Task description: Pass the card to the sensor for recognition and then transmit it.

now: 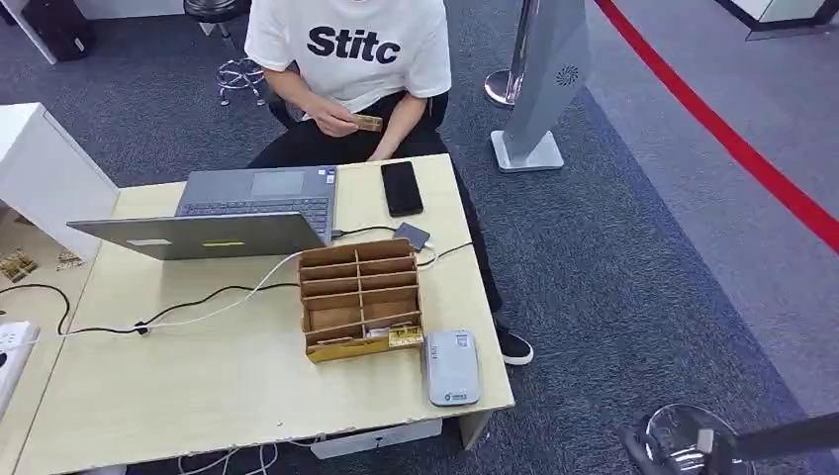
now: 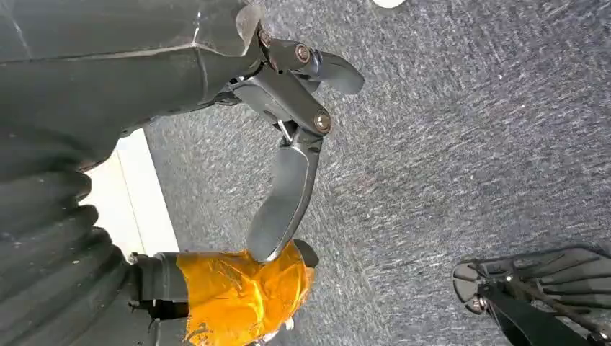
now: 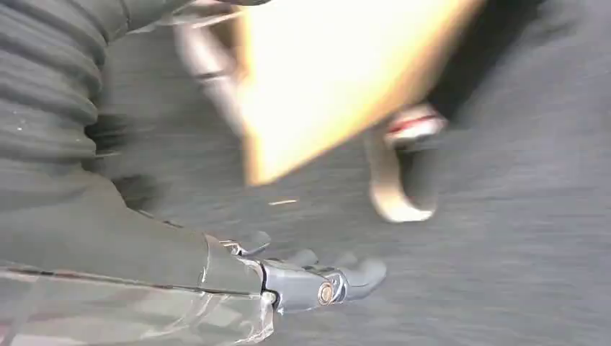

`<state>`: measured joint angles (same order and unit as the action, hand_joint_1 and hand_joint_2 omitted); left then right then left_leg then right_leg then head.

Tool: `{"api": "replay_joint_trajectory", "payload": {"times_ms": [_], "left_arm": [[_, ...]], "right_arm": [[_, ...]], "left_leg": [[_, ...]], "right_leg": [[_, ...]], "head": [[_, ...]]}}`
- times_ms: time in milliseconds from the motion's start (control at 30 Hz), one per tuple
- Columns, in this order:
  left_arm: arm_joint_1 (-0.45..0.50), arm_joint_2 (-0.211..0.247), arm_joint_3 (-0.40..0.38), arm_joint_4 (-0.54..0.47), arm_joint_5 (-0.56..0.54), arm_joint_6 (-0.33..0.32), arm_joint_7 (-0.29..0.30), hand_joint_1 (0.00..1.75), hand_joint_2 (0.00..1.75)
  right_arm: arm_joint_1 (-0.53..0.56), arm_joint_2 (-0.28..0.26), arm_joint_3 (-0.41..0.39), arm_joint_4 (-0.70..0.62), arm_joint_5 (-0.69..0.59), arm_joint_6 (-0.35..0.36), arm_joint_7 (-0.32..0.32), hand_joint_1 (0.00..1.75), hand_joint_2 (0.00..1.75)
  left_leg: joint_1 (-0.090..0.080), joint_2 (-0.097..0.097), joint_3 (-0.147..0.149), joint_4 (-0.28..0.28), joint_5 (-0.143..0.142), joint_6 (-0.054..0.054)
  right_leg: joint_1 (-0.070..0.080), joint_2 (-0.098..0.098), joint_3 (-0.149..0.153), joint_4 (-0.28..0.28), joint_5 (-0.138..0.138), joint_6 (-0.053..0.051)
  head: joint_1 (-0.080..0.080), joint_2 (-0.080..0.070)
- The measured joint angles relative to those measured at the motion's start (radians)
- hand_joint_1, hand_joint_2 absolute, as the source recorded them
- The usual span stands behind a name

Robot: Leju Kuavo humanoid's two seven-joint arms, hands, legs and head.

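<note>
person's hand [image 1: 331,116] holding card [image 1: 368,123] past tabletop's [image 1: 198,386] far edge, left robot hand [image 2: 288,144] empty with fingers spread over carpet, right robot hand [image 3: 302,277] blurry, can't tell

From my seat I count one pale wooden table [image 1: 228,386] across the lower left of the head view, and on it one open grey laptop [image 1: 233,213] at upper left centre, one black phone [image 1: 402,187] just right of it, and one small dark grey device [image 1: 413,235] below the phone. At centre stands one wooden slotted organizer [image 1: 360,294]; one grey card reader [image 1: 451,367] lies at its lower right. I see one person [image 1: 348,74] seated at top centre, holding one card [image 1: 368,123]. One white power strip [image 1: 10,356] sits at the left edge. I count two robot hands, the left hand [image 2: 288,144] and the right hand [image 3: 310,277].
</note>
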<state>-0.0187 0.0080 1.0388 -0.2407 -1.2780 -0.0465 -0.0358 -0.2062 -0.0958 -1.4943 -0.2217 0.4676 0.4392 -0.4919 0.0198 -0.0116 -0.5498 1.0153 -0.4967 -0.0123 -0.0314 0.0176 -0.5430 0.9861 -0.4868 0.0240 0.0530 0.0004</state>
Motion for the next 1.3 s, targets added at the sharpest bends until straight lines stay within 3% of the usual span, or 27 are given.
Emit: {"api": "replay_joint_trajectory", "payload": {"times_ms": [133, 200, 367, 567, 633, 700, 733, 867, 1000, 1133, 1300], "left_arm": [[-0.001, -0.016, 0.026, -0.005, -0.016, 0.005, 0.013, 0.0, 1.75], [-0.001, -0.026, 0.04, -0.01, -0.02, 0.009, 0.013, 0.0, 1.75], [0.002, -0.046, 0.076, -0.025, -0.027, 0.011, 0.012, 0.0, 1.75], [0.005, -0.058, 0.091, -0.034, -0.03, 0.011, 0.012, 0.0, 1.75], [0.007, -0.064, 0.104, -0.039, -0.03, 0.011, 0.012, 0.0, 1.75], [0.011, -0.075, 0.12, -0.049, -0.036, 0.012, 0.013, 0.0, 1.75], [0.013, -0.083, 0.134, -0.056, -0.043, 0.013, 0.013, 0.0, 1.75], [0.004, -0.092, 0.15, -0.061, -0.109, 0.008, 0.003, 0.0, 1.75], [-0.013, -0.077, 0.15, -0.06, -0.178, -0.009, -0.01, 0.0, 1.75], [-0.024, -0.058, 0.148, -0.051, -0.208, -0.021, -0.018, 0.0, 1.75], [-0.036, -0.043, 0.138, -0.041, -0.212, -0.032, -0.023, 0.0, 1.75]], "right_arm": [[-0.058, -0.019, 0.0, -0.044, -0.027, 0.114, -0.148, 0.0, 1.75], [-0.075, -0.008, 0.043, -0.108, -0.069, 0.16, -0.195, 0.0, 1.75], [-0.083, 0.04, 0.258, -0.312, -0.189, 0.139, -0.204, 0.0, 1.75], [-0.073, 0.073, 0.377, -0.45, -0.209, 0.131, -0.204, 0.0, 1.75], [-0.022, 0.114, 0.468, -0.59, -0.232, 0.045, -0.205, 0.0, 1.75], [0.046, 0.156, 0.601, -0.754, -0.159, -0.13, -0.207, 0.0, 1.75], [0.089, 0.178, 0.746, -0.881, -0.051, -0.275, -0.202, 0.0, 1.75], [0.076, 0.21, 1.181, -1.091, 0.295, -0.595, -0.067, 0.0, 1.75], [-0.125, 0.227, 1.482, -1.07, 0.447, -0.7, 0.114, 0.0, 1.75], [-0.374, 0.242, 1.633, -0.907, 0.618, -0.733, 0.281, 0.0, 1.75], [-0.604, 0.27, 1.692, -0.683, 0.734, -0.731, 0.415, 0.0, 1.75]], "left_leg": [[0.0, 0.001, 0.001, 0.0, 0.0, 0.0], [-0.001, 0.0, 0.002, 0.0, 0.001, 0.001], [0.0, 0.0, 0.003, 0.0, 0.001, 0.001], [0.0, -0.001, 0.001, 0.0, 0.001, 0.001], [0.0, -0.002, 0.001, 0.0, 0.001, 0.001], [-0.001, -0.001, 0.0, 0.0, 0.001, 0.001], [0.0, 0.003, 0.0, 0.0, 0.001, 0.001], [0.0, 0.014, 0.001, -0.001, 0.001, 0.0], [0.0, 0.011, 0.0, 0.0, 0.006, -0.003], [0.0, 0.01, 0.0, 0.0, 0.009, -0.004], [0.001, 0.005, -0.001, 0.0, 0.01, -0.004]], "right_leg": [[0.0, 0.001, 0.001, 0.0, 0.001, 0.0], [-0.001, 0.001, 0.001, 0.0, 0.002, 0.001], [0.0, 0.001, 0.001, 0.0, 0.002, 0.001], [0.0, 0.0, 0.002, 0.0, 0.001, 0.001], [0.0, -0.001, 0.002, 0.0, 0.001, 0.001], [-0.001, 0.0, 0.001, 0.001, 0.001, 0.001], [0.0, 0.004, 0.0, 0.001, 0.001, 0.001], [0.0, 0.014, -0.004, 0.004, 0.003, -0.001], [0.0, 0.011, -0.006, 0.007, 0.006, -0.003], [0.0, 0.01, -0.006, 0.007, 0.009, -0.004], [0.0, 0.006, -0.006, 0.007, 0.009, -0.004]], "head": [[0.0, 0.0], [0.0, 0.0], [0.0, 0.0], [0.0, 0.0], [0.001, 0.0], [0.0, 0.0], [0.0, 0.0], [0.0, 0.0], [0.0, 0.0], [0.0, 0.0], [0.0, 0.0]]}}
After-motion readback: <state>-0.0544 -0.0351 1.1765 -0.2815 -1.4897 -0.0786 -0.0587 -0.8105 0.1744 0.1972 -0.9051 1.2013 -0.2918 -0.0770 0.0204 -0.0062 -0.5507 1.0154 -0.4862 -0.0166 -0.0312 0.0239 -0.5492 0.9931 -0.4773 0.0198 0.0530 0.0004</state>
